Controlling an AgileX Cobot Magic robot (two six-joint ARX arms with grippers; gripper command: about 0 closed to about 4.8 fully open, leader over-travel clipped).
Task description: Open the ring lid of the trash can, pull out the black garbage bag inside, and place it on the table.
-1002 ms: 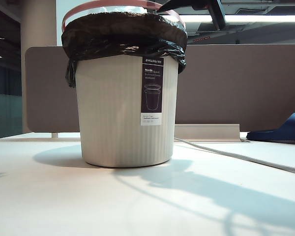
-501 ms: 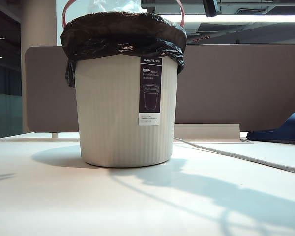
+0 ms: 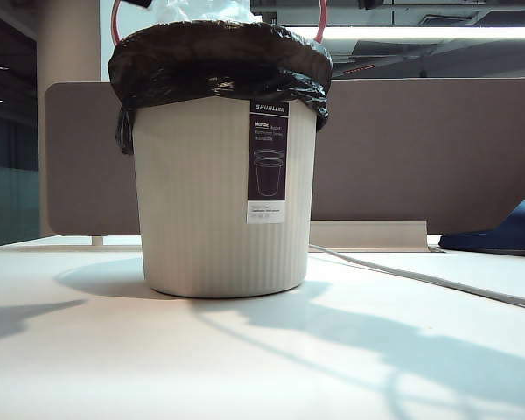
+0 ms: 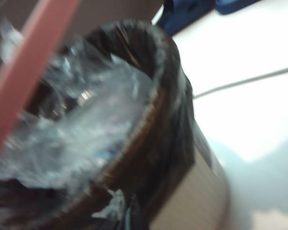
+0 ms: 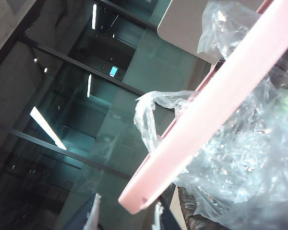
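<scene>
The cream ribbed trash can [image 3: 201, 201] stands mid-table [image 3: 245, 367], with the black garbage bag [image 3: 219, 61] folded over its rim. The pink ring lid [image 3: 320, 22] is tipped up on edge above the rim. My right gripper [image 5: 127, 213], barely visible at the exterior view's top edge [image 3: 372, 3], is part open, gripping the ring lid [image 5: 206, 110]. My left gripper [image 4: 129, 221] is shut, its tips at the bag's folded edge [image 4: 168, 120]. Blur hides whether it pinches plastic. Only a dark bit of the left gripper [image 3: 140, 3] shows in the exterior view.
Crumpled clear plastic [image 3: 201, 10] fills the can's mouth. A dark blue slipper [image 3: 499, 232] lies at the back right beside a thin cable [image 3: 420, 276]. A brownish partition panel [image 3: 420, 149] runs along the table's back edge.
The ring lid swung from lying over the rim to standing upright. The right gripper rose out of the exterior view's top. The left gripper's shadow grew at the table's left.
</scene>
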